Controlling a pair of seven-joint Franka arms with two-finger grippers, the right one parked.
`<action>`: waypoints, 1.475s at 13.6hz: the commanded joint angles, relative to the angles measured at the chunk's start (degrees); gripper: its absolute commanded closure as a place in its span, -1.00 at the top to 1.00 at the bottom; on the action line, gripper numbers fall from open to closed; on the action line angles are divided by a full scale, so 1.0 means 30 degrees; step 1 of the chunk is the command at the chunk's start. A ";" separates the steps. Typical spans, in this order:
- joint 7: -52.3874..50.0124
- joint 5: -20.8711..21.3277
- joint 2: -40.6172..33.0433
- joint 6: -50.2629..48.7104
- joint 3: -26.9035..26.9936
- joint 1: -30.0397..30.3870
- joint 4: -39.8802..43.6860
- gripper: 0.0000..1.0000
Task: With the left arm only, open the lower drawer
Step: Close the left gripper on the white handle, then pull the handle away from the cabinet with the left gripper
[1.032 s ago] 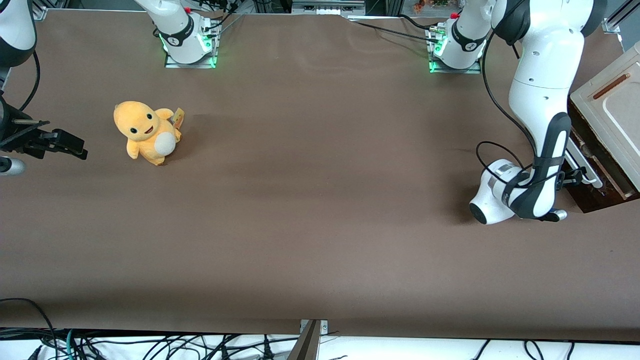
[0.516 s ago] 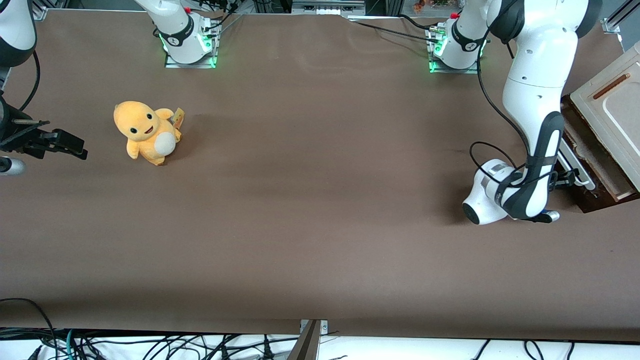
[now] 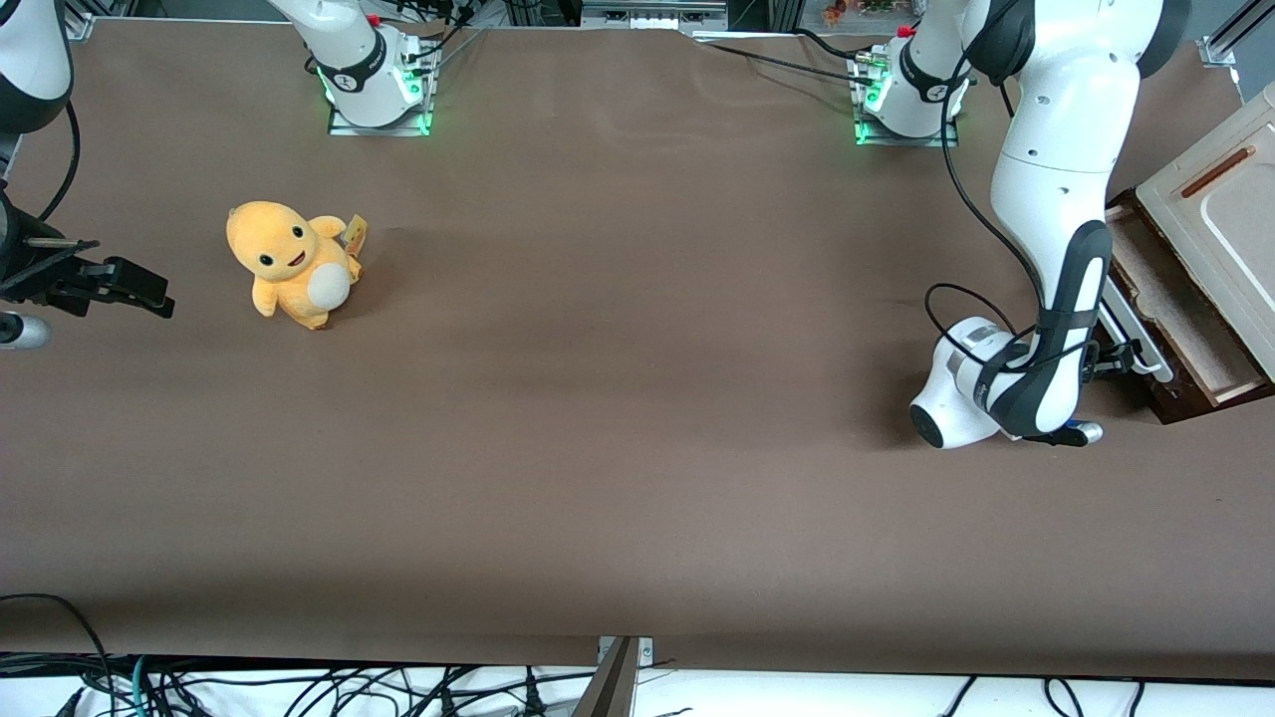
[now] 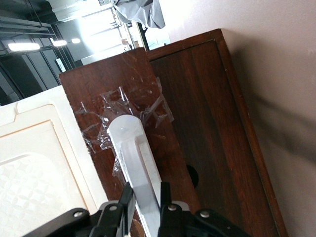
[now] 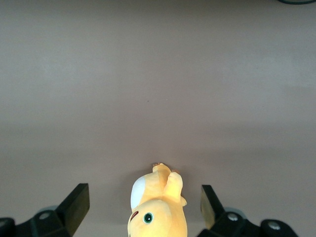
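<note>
Black gripper (image 4: 146, 205) grips the white handle (image 4: 135, 163) of the dark-brown drawer (image 3: 1175, 319), pale beige inside; orange plush (image 3: 289, 261) on brown table (image 3: 618, 398).

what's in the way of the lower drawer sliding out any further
Nothing visible. The hand is shut on the white bar handle of the lower drawer, and the table in front of the drawer is bare. The plush toy lies toward the parked arm's end.

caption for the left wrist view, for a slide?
Left gripper shut on the white bar handle of the dark-brown lower drawer.
</note>
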 commanded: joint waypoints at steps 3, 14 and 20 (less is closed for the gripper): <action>0.0692 -0.1542 0.0562 -0.0304 -0.0149 -0.0988 0.1186 -0.78; 0.0692 -0.2244 0.0562 -0.0304 -0.0149 -0.1223 0.1304 -0.77; 0.0692 -0.2365 0.0562 -0.0304 -0.0149 -0.1341 0.1334 -0.72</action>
